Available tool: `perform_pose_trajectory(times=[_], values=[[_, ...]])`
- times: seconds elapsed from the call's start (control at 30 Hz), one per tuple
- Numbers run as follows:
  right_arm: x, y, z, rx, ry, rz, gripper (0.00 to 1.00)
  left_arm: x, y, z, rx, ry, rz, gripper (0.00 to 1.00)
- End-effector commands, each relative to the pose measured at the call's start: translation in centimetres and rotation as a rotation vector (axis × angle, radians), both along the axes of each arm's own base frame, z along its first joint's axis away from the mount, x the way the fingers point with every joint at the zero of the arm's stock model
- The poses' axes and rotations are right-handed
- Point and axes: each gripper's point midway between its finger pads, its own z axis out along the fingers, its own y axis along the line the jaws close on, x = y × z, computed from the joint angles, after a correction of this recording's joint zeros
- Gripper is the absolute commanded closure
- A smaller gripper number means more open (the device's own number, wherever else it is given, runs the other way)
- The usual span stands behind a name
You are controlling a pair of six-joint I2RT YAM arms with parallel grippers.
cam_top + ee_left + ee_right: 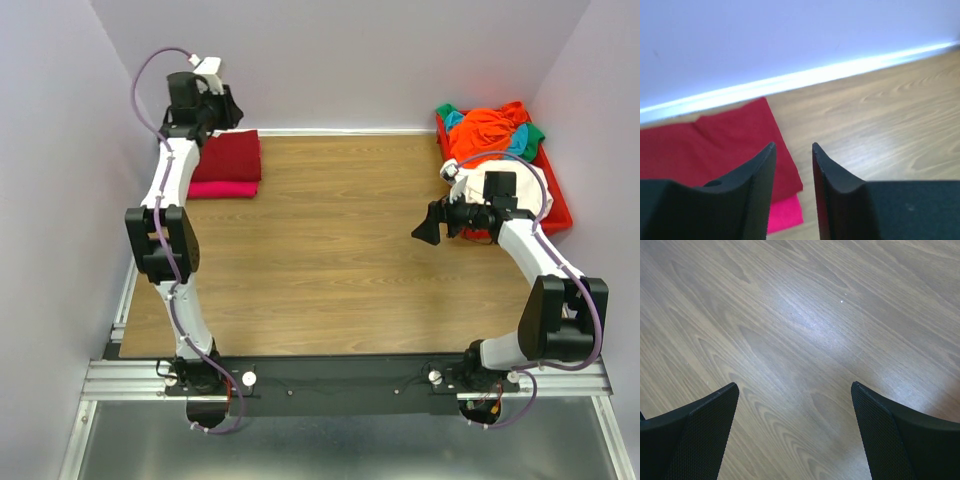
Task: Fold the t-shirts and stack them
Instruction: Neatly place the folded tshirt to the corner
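Note:
A folded dark red t-shirt (228, 155) lies on a folded magenta-pink t-shirt (222, 189) at the back left of the wooden table. My left gripper (233, 110) hovers well above their far edge, by the back wall. In the left wrist view its jaws (794, 146) stand partly open with nothing between them, over the dark red shirt (715, 145) and the pink one (785, 215). A loose pile of t-shirts, with an orange one (490, 130) on top, fills the tray at the back right. My right gripper (425, 228) is wide open over bare wood (795, 386), left of that tray.
The red plastic tray (556, 205) sits against the right wall, with green, teal and cream cloth showing under the orange shirt. Purple walls close in the left, back and right sides. The arm bases stand on a metal rail (340, 375) at the near edge.

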Motion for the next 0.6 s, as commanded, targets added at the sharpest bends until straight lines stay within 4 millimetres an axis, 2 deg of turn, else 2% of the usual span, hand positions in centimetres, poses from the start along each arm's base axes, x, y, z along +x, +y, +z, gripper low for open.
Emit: perform_pose_trajectory(times=[0.0,0.03,0.1,0.13,0.2,0.23,0.27,0.37,0.47,0.57], values=[[0.1,-0.2,0.1,-0.004,0.005,0.003,0.0,0.3,0.5,-2.0,-0.274,0.039,-0.155,0.66],[0.1,-0.2,0.1,-0.004,0.006,0.005,0.0,0.4,0.0,-3.4,-0.312,0.071,-0.203,0.72],[0.1,-0.2,0.0,-0.004,0.007,0.003,0.0,0.9,-0.6,-3.3,-0.348,0.078,-0.238,0.76],[0.1,-0.2,0.0,-0.006,0.006,0.005,0.0,1.4,-0.8,-5.1,-0.366,0.11,-0.242,0.78],[0.1,-0.2,-0.1,-0.006,0.008,0.005,0.0,1.9,-0.9,-6.0,-0.39,0.129,-0.25,0.83],[0.1,-0.2,-0.1,-0.004,0.01,0.005,0.0,2.3,-0.8,-6.1,-0.401,0.133,-0.235,0.83],[0.1,-0.2,-0.1,-0.004,0.011,0.006,0.01,2.7,-0.8,-7.4,-0.409,0.153,-0.228,0.83],[0.1,-0.2,-0.3,-0.005,0.015,0.005,0.0,3.3,-0.4,-9.5,-0.427,0.194,-0.182,0.84],[0.2,-0.2,-0.2,-0.005,0.014,0.005,0.0,3.6,0.0,-14.1,-0.446,0.28,-0.129,0.84],[0.2,-0.3,-0.3,-0.006,0.016,0.004,0.0,3.7,0.3,-16.6,-0.449,0.322,-0.102,0.84]])
